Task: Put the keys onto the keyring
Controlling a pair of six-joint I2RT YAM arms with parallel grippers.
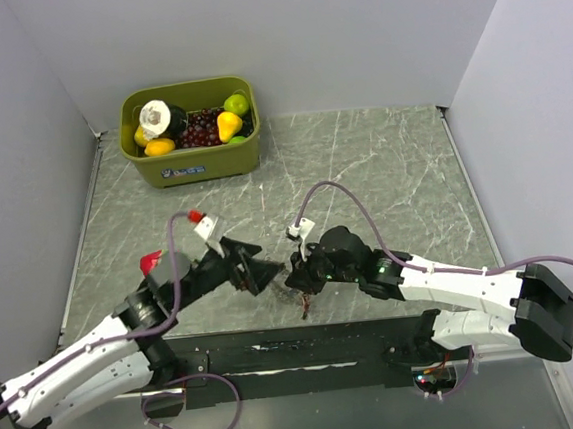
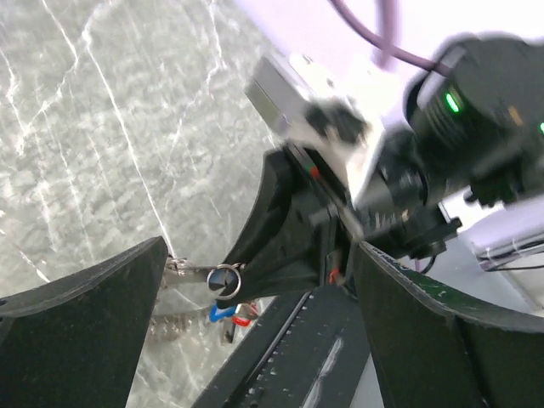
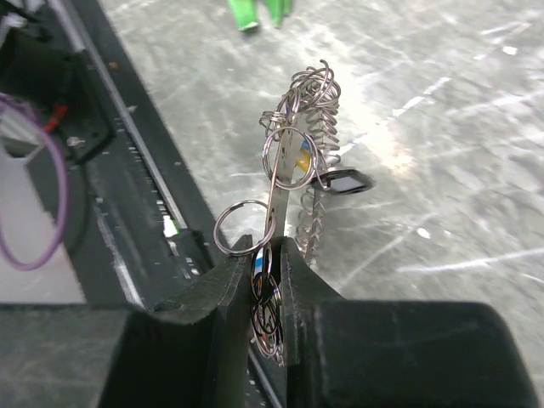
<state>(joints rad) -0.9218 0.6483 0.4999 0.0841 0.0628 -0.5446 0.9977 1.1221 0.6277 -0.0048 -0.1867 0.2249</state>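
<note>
Top external view: on the marbled table (image 1: 384, 176), well apart from the green bin (image 1: 197, 164), both arms meet near the front edge. Left gripper (image 1: 260, 273) gapes wide. Right gripper (image 3: 269, 255) clamps the keys (image 3: 276, 212), with the keyring (image 3: 316, 110) coiled above its fingers.

Green bin (image 1: 196, 162) w/ toy fruit (image 1: 228, 125), far-left of table (image 1: 384, 176)

Grey-green marble, bright plastic.
The table (image 1: 382, 156) is grey-green stone veined in white. At the upper left of the overhead view, an olive bin (image 1: 202, 167) holds yellow, lime and dark purple fruit (image 1: 227, 126). The arms (image 1: 88, 357) are white and black, the cables (image 2: 357, 25) purple. The keyring (image 3: 310, 110) gleams silver; the keys (image 2: 221, 313) show blue and red heads.
</note>
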